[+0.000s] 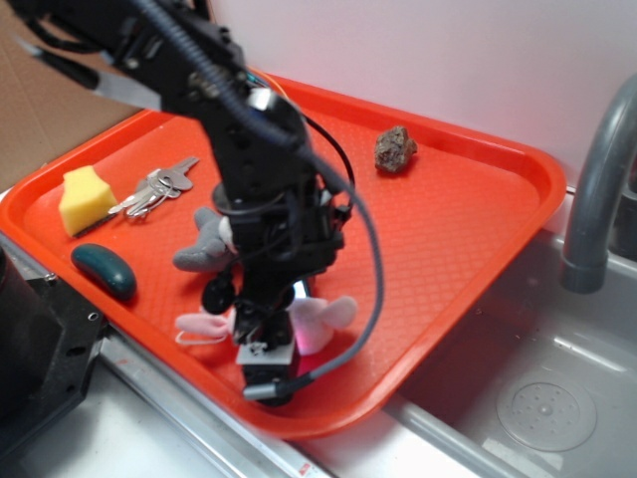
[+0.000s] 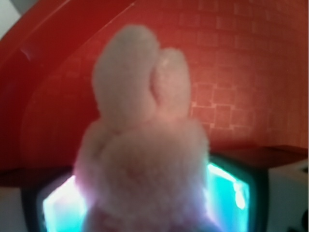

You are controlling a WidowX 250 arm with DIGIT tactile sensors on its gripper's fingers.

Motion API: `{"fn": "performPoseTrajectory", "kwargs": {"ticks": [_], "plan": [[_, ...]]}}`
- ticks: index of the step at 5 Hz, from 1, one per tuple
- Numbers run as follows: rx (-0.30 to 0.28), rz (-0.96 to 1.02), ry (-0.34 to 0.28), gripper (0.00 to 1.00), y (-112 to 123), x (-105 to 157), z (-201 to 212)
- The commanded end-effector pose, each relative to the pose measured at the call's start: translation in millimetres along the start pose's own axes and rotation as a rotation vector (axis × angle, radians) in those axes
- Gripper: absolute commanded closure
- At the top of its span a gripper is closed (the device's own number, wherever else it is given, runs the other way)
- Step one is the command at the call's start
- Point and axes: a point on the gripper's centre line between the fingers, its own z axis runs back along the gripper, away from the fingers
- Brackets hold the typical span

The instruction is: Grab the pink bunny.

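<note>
Pink bunny [image 1: 323,317] | lying flat on tray [image 1: 468,229] | long axis left-right | jaws [image 1: 267,334] over it

You see the bunny [image 1: 323,319] near the tray's [image 1: 478,229] front edge, the rock [image 1: 394,149] near its back edge, the keys [image 1: 159,187] by its left edge.

Pink bunny [image 2: 145,159] under the claw [image 1: 267,344]: fuzzy matt plush. Tray [image 1: 468,229]: glossy orange plastic, fine grid texture. Keys [image 1: 157,189] left of claw: shiny metal. Sink [image 1: 537,388] right: smooth grey, probably plastic.
</note>
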Motion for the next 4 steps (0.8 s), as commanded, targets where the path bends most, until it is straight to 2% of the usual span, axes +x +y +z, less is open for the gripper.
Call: {"fn": "performPoseTrajectory", "kwargs": {"ticks": [1,2,3,4], "plan": [[0.028,-0.161,-0.039,1.00,1.7,0.3,26.3],[-0.020,-0.333,-0.015,1.00,20.1,-3.4,78.9],[-0.050,-0.332,0.095,1.00,34.8,-8.2,124.6],[-0.049,-0.346,0.116,1.00,44.3,-21.5,135.8]]}}
